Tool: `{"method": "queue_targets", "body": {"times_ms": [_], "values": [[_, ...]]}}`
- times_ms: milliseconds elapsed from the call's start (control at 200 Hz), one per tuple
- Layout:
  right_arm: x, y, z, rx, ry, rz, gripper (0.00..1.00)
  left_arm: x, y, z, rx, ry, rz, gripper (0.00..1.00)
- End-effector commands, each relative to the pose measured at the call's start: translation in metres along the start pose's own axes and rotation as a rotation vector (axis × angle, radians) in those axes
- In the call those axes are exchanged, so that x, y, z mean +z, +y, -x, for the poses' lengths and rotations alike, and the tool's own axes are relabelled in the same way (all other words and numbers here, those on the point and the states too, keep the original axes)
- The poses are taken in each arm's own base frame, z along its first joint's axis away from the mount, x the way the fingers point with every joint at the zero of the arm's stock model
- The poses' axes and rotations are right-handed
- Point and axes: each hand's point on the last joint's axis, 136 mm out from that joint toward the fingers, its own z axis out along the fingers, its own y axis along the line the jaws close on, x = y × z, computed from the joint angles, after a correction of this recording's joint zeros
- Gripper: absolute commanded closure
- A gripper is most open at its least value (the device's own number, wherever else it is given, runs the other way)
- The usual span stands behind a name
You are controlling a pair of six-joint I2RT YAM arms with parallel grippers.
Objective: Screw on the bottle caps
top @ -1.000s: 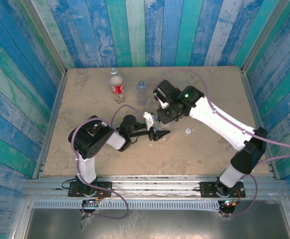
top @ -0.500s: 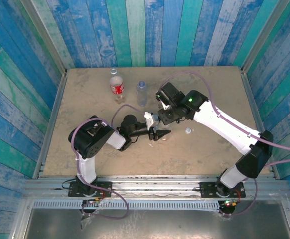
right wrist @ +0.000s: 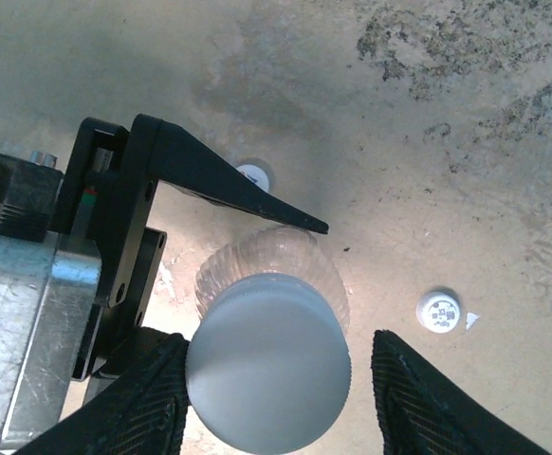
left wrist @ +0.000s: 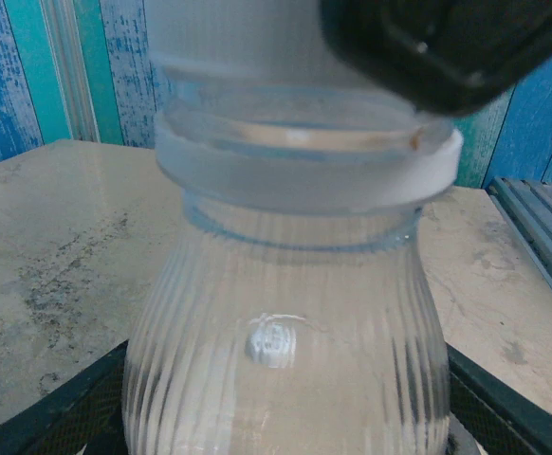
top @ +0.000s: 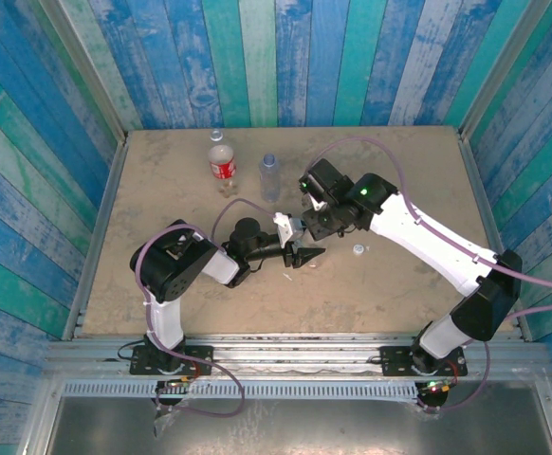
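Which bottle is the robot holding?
The ribbed clear bottle between the left gripper's fingers, white cap on top. The red-labelled bottle and the bluish bottle stand alone at the table's far side.

Lab test cell: painted plank walls (top: 285, 57), stone-look table (top: 162, 171), metal frame (top: 285, 355).

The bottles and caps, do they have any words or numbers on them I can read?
None can be read.
Red-labelled bottle: white marks on the label, too small to read.
Loose cap: dark print on top, too blurred to read.
Held bottle: any small raised mark on the ribbed side, not readable.
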Motion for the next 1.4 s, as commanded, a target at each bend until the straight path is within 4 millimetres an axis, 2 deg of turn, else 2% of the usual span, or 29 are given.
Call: {"method": "queue_targets", "body": {"times_ms": [0, 150, 296, 386, 491, 616, 917, 1393], "values": [[-0.011, -0.005, 0.001, 0.006, -0.010, -0.016, 0.39, -0.004, -0.013, -0.014, -0.056, 0.069, -0.046, 0.36], [-0.020, 0.000, 0.006, 0.006, -0.039, 0.021, 0.26, -0.004, -0.013, -0.015, -0.055, 0.072, -0.044, 0.36], [-0.033, 0.005, 0.012, 0.011, -0.093, 0.066, 0.24, -0.004, -0.012, -0.015, -0.059, 0.071, -0.044, 0.36], [-0.040, -0.002, 0.016, 0.049, -0.136, 0.054, 0.27, -0.004, -0.012, -0.015, -0.057, 0.067, -0.044, 0.36], [-0.041, -0.008, 0.018, 0.081, -0.165, 0.054, 0.35, -0.004, -0.013, -0.015, -0.056, 0.068, -0.045, 0.36], [-0.033, -0.014, 0.014, 0.096, -0.150, 0.051, 0.47, -0.004, -0.012, -0.015, -0.058, 0.071, -0.043, 0.36], [-0.008, -0.018, 0.001, 0.113, -0.063, 0.068, 0.59, -0.004, -0.013, -0.013, -0.053, 0.071, -0.043, 0.36], [0.003, -0.010, -0.010, 0.092, -0.014, 0.113, 0.60, -0.004, -0.012, -0.015, -0.056, 0.073, -0.042, 0.36]]}}
